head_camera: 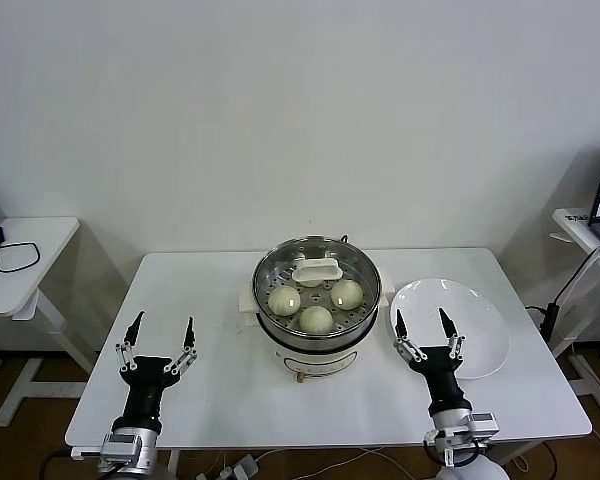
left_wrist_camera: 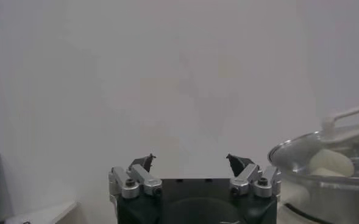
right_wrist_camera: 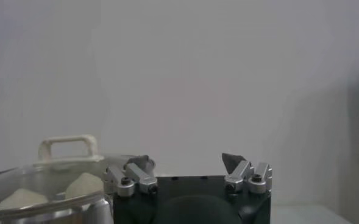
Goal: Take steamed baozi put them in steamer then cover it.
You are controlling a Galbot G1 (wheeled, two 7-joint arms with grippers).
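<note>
The steamer [head_camera: 318, 345] stands at the table's middle with the glass lid [head_camera: 317, 271] and its cream handle on top. Through the lid I see three baozi [head_camera: 316, 319] on the perforated floor; a fourth is hidden. My left gripper [head_camera: 162, 330] is open and empty, level and pointing forward, high above the front left of the table. My right gripper [head_camera: 425, 322] is open and empty, level and pointing forward, high above the table at the front right, its fingers in front of the white plate's left part in the head view. The left wrist view shows the lidded steamer [left_wrist_camera: 325, 176] off to one side. The right wrist view shows it too [right_wrist_camera: 45, 189].
The white plate lies bare to the right of the steamer. A side desk [head_camera: 20, 262] with a black cable stands at the left. Another desk [head_camera: 590, 225] with a laptop is at the right edge.
</note>
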